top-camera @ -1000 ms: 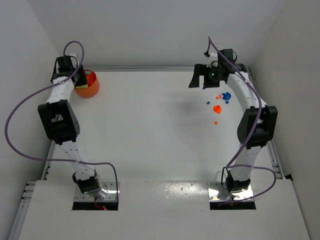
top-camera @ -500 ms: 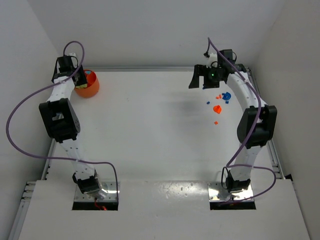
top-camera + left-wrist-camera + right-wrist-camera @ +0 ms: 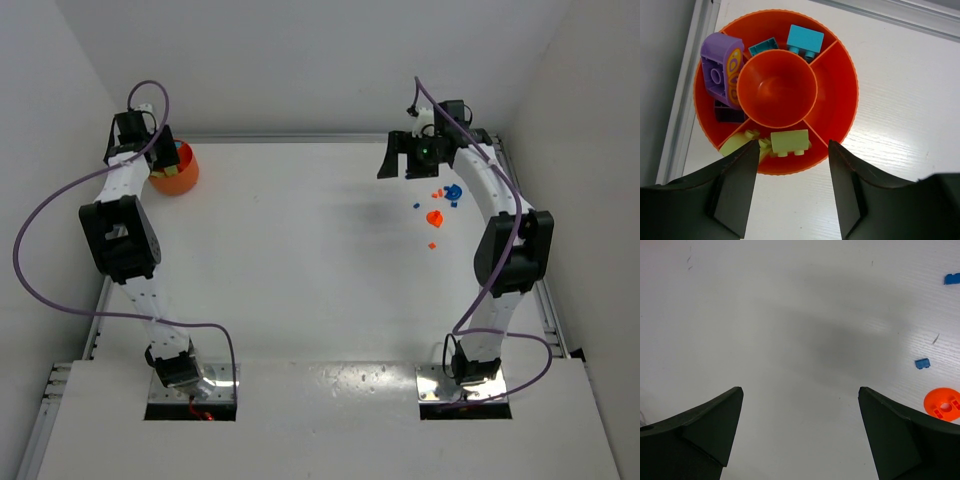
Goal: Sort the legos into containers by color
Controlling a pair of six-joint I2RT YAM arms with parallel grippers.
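The container, a round orange bowl (image 3: 840,117) (image 3: 180,172) split into compartments round a centre cup, stands at the table's far left. Its compartments hold sorted legos: a purple piece (image 3: 720,70), teal and light-blue bricks (image 3: 805,40), and yellow-green bricks (image 3: 789,142). My left gripper (image 3: 793,150) (image 3: 150,160) hangs open over the bowl's near rim with nothing between its fingers. My right gripper (image 3: 800,390) (image 3: 402,160) stands wide open above bare table at the far right. Loose blue legos (image 3: 922,363) (image 3: 453,192) and an orange disc (image 3: 942,405) (image 3: 435,217) lie to its right.
A metal rail (image 3: 685,100) runs along the table's left edge right beside the bowl. White walls close in the back and both sides. A small orange brick (image 3: 432,245) lies nearer the right arm.
The left wrist has shifted slightly at the bowl. The right arm has not moved.
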